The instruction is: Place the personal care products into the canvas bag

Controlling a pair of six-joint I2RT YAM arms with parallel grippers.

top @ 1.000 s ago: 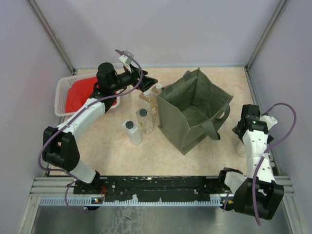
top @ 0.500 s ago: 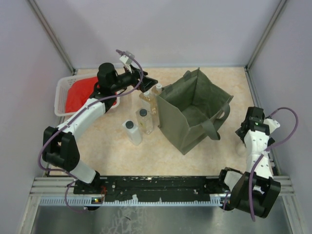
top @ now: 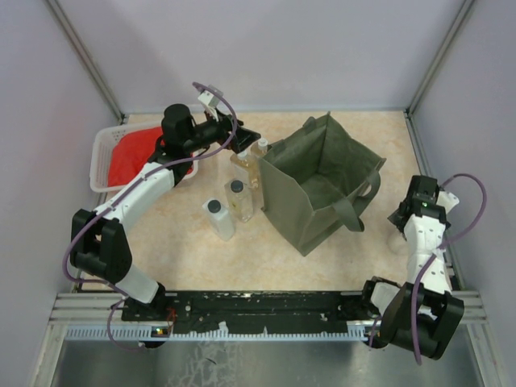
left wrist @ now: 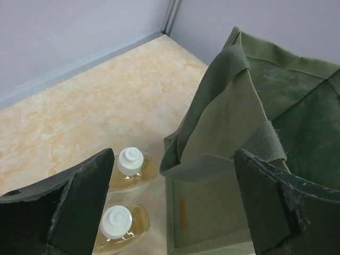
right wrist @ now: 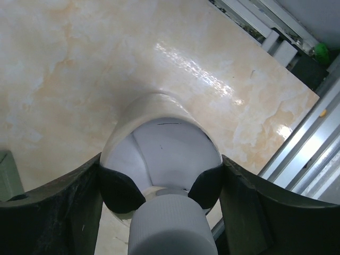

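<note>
Pinching a white bottle, the right claw presses its dark pads against both rounded shoulders, just beyond the grey cap. This is at the right edge of the surface, apart from the open green bag. The bottle looks like light, stiff plastic, but it is smooth and curved, so it may slip. A hold lower on the body seems safer. The left claw hangs spread wide over two amber bottles beside the bag.
</note>
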